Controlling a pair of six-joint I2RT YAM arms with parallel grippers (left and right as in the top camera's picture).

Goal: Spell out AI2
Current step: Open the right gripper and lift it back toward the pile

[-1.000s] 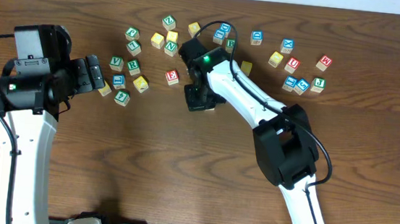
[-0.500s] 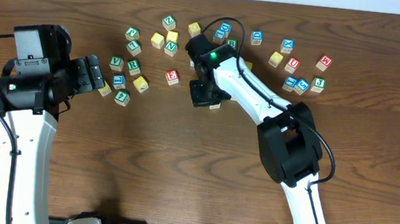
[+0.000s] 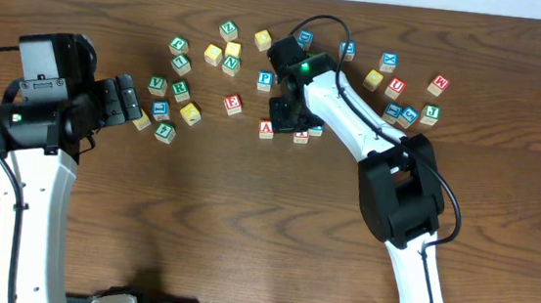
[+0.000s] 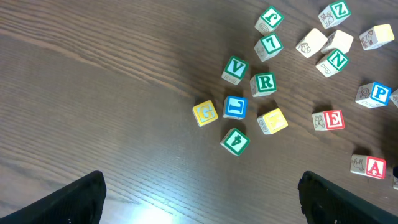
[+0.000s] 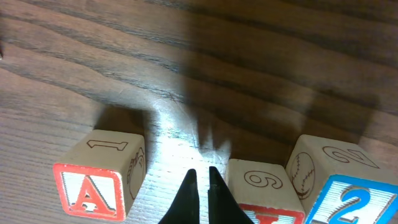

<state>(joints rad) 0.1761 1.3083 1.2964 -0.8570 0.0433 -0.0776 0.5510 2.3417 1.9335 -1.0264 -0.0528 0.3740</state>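
Looking through the right wrist camera, I see three cubes in a row at the bottom of the frame. A wooden block with a red A is on the left and a wooden block with a red-bordered face is in the middle. A wooden block with a blue 2 touches the middle one on the right. The middle block's letter is cut off by the frame edge, so I cannot read it.

The right jaws are together on nothing. Their dark fingertips hang over the bare desk, in the gap between the A and the middle block.

The overhead view gives me what the wrist cannot. The row lies on the near side of the scattered letters, and the white right arm reaches over it. A blue P block and a red E block lie close by on the left.

The left wrist camera catches only the A, at its right edge, well apart from a cluster around a green V block. The left jaws stand wide apart with nothing between them, near that cluster.
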